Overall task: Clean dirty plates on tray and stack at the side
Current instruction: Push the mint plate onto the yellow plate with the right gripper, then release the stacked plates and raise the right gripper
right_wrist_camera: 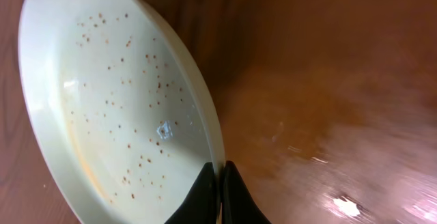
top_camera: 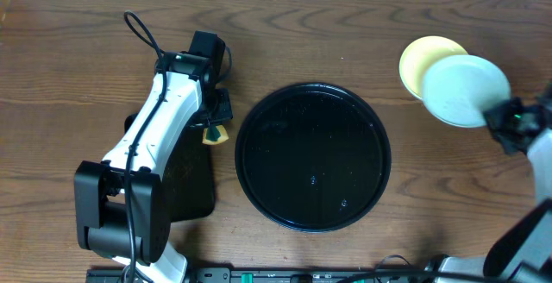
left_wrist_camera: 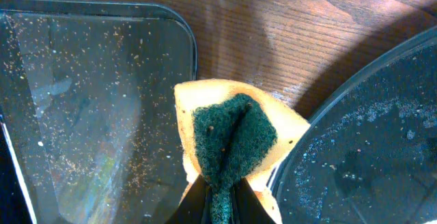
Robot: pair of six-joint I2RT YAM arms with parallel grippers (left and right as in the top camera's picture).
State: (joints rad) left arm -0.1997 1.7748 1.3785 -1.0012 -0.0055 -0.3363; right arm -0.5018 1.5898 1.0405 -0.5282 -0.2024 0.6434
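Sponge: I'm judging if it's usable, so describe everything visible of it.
The sponge is yellow foam with a dark green scouring layer, folded so the green bulges up the middle, flecked with crumbs. The left gripper is shut on one end. It sits over the wooden table, between the rectangular tray and the round tray, one corner overlapping that tray's rim; contact cannot be told.

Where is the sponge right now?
Seen from overhead, the sponge is on the left side, pinched in the left gripper, between the small rectangular tray and the big round tray.
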